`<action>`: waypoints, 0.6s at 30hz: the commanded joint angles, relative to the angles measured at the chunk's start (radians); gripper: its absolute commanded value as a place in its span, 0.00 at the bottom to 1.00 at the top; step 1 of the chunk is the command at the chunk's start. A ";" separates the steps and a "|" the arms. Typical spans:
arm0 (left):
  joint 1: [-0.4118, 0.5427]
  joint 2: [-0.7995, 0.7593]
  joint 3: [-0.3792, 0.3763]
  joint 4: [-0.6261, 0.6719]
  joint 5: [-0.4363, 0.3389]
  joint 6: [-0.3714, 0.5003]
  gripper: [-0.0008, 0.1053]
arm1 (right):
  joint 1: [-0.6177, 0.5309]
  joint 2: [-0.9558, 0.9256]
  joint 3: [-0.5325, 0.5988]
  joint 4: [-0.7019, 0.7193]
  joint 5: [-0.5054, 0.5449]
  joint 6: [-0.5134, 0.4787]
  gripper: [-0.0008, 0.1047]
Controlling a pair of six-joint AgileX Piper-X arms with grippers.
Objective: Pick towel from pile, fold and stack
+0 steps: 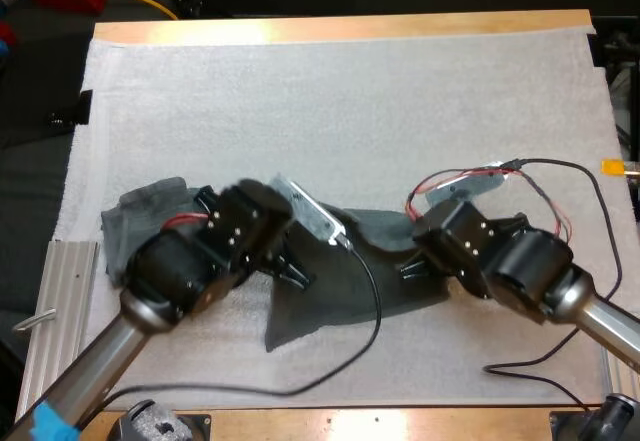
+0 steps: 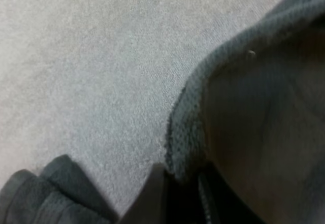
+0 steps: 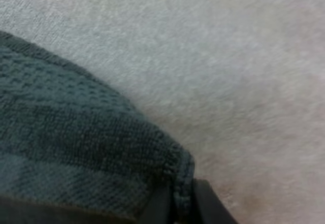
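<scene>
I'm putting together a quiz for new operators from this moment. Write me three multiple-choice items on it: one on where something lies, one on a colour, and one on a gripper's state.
1. Where does the second towel lie?
A. on the mat beside the left arm
B. at the mat's far right edge
C. on top of the right arm

2. What colour is the towel stretched between the two arms?
A. red
B. dark grey-green
C. bright blue

3. How is the right gripper?
A. open above the mat
B. shut on nothing
C. shut on the towel

Answers:
1 A: the high view shows it on the mat by the left arm.
2 B: it looks dark grey-green in every view.
3 C: in the right wrist view its fingers pinch the towel's corner.
</scene>
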 commanded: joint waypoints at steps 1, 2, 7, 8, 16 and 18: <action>0.029 0.015 0.004 -0.020 0.036 0.021 0.01 | -0.021 0.013 -0.001 -0.016 -0.023 -0.004 0.02; 0.051 0.026 0.003 -0.028 0.063 0.032 0.01 | -0.034 0.028 -0.001 -0.024 -0.031 -0.004 0.02; 0.135 0.092 0.003 -0.073 0.118 0.056 0.01 | -0.079 0.091 -0.001 -0.095 -0.074 -0.004 0.02; 0.152 0.108 0.003 -0.084 0.129 0.063 0.01 | -0.086 0.106 -0.001 -0.120 -0.075 -0.004 0.02; 0.228 0.214 0.003 -0.164 0.163 0.076 0.01 | -0.151 0.212 -0.001 -0.269 -0.111 -0.004 0.02; 0.236 0.238 0.005 -0.181 0.163 0.078 0.01 | -0.168 0.236 -0.001 -0.288 -0.120 -0.004 0.02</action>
